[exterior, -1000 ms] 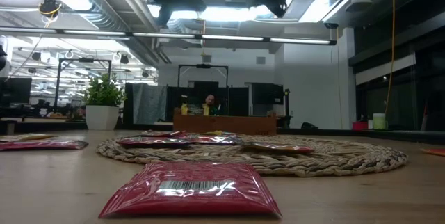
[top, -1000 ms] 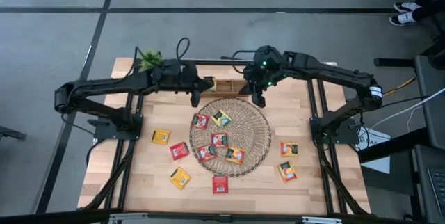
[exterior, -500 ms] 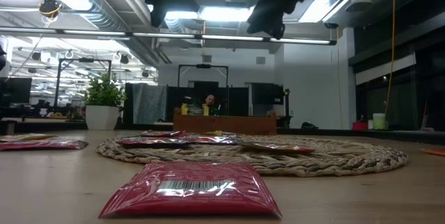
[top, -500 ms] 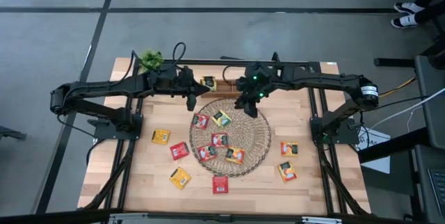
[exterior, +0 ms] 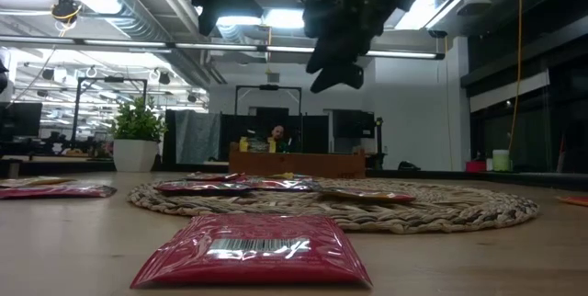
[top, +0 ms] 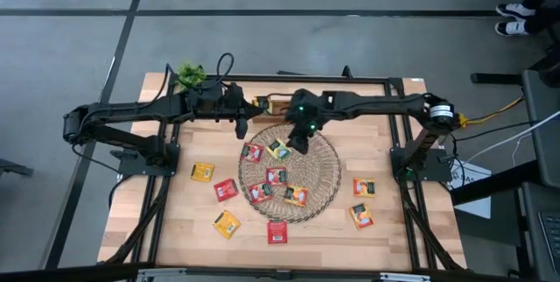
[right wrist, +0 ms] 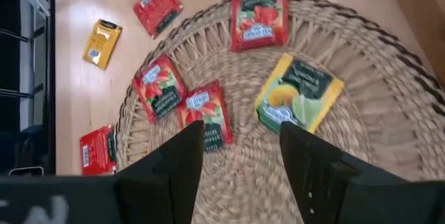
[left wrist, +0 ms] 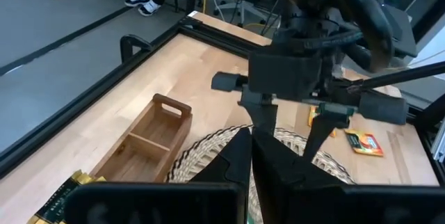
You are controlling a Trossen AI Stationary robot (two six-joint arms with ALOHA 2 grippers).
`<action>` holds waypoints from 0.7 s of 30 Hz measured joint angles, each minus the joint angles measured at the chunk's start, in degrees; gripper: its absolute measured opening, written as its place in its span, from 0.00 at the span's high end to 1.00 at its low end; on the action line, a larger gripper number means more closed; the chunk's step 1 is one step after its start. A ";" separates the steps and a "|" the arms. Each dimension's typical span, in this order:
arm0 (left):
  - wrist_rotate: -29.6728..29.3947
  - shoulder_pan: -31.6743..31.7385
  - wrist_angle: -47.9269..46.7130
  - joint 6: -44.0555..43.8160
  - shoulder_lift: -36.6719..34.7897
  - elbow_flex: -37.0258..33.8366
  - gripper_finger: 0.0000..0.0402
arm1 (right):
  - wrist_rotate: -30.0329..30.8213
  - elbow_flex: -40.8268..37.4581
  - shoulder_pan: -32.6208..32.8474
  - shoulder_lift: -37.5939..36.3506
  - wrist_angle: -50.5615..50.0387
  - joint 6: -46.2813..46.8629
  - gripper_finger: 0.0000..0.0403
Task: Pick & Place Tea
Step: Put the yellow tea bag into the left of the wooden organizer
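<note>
Several tea sachets lie flat on the round wicker mat [top: 320, 177], among them a yellow-green one [right wrist: 297, 102] and red ones [right wrist: 206, 113] [right wrist: 259, 15]. More lie on the table around it, red [top: 226, 189], yellow [top: 202, 172] and orange [top: 364, 186]. My right gripper [right wrist: 243, 161] hangs open above the mat's far part [top: 297, 142], clear of it in the low view [exterior: 335, 66], with the yellow-green sachet just ahead of its fingers. My left gripper [top: 242, 124] is shut, with nothing seen in it, in the air over the mat's far left edge [left wrist: 250, 158].
A wooden box [left wrist: 146, 144] stands at the table's far edge, with a yellow sachet [top: 261, 102] at its left end. A small potted plant [top: 188, 74] is in the far left corner. A red sachet [exterior: 253, 250] lies near the table's front edge.
My right gripper has come down from above the wooden box toward the near left, over the mat's far part, rolling as it went, and its fingers have opened. The sachets and the mat have not moved.
</note>
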 joint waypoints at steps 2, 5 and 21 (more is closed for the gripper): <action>0.05 0.00 0.01 0.00 0.00 0.00 0.97 | 0.03 0.00 0.45 0.30 1.14 -0.09 0.54; 0.05 0.00 0.00 0.02 0.00 0.00 0.97 | 0.10 0.04 1.05 0.26 2.23 -0.11 0.55; 4.44 0.00 -1.75 -0.42 0.09 -0.02 0.97 | 3.36 0.09 2.16 4.92 0.36 7.47 0.56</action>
